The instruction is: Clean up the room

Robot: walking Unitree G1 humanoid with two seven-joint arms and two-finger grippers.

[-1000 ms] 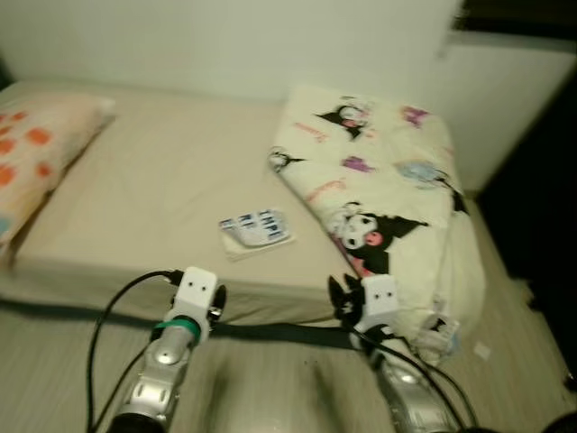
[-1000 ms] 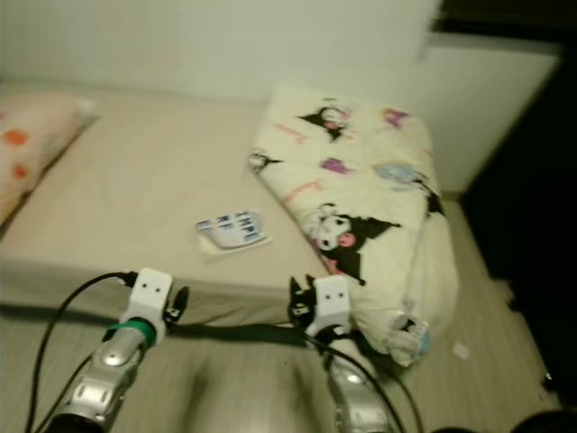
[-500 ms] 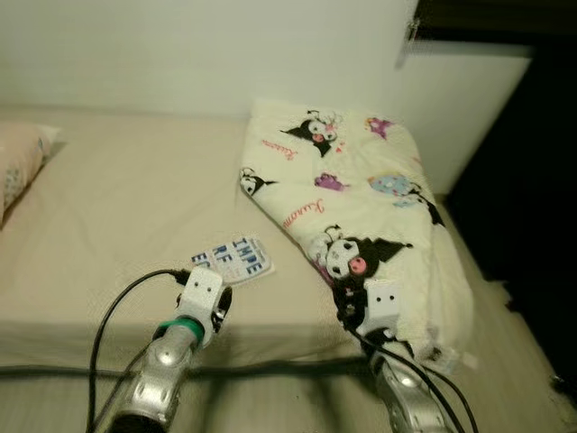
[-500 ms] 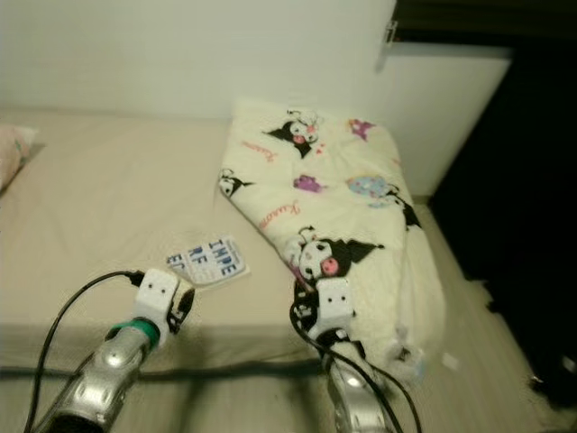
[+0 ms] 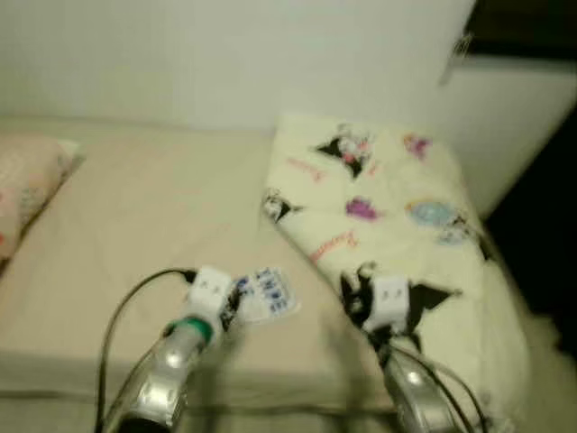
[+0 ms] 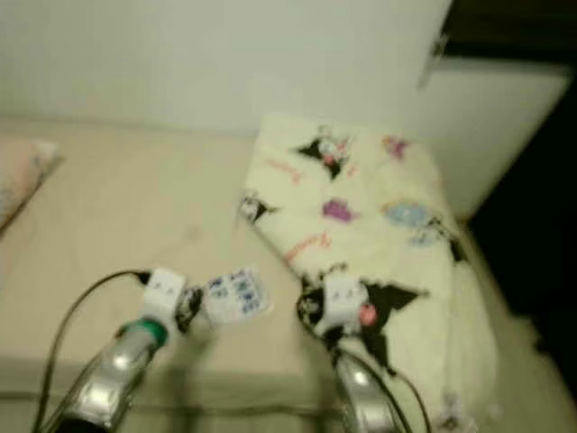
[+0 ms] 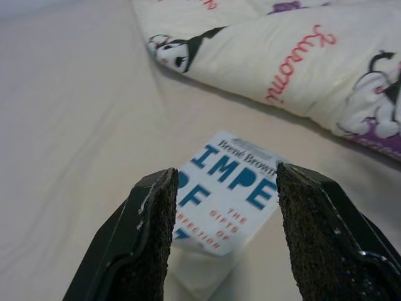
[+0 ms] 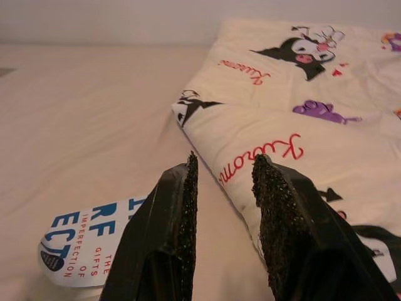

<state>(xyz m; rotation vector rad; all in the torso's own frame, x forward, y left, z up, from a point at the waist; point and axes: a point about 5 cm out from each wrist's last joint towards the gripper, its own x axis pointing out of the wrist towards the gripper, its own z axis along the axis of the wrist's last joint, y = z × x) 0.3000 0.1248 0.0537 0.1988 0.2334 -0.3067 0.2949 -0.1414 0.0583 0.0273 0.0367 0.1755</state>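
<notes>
One book (image 7: 227, 194) lies flat, long axis toward the left hand (image 7: 220, 244).

head views blurred, book (image 7: 229, 188) title partly hidden

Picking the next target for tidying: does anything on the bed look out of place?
Yes: a white book with blue lettering lies loose on the bare mattress, beside the folded cartoon-print quilt. The left gripper hovers beside it, fingers open. The quilt looks neatly folded.
</notes>
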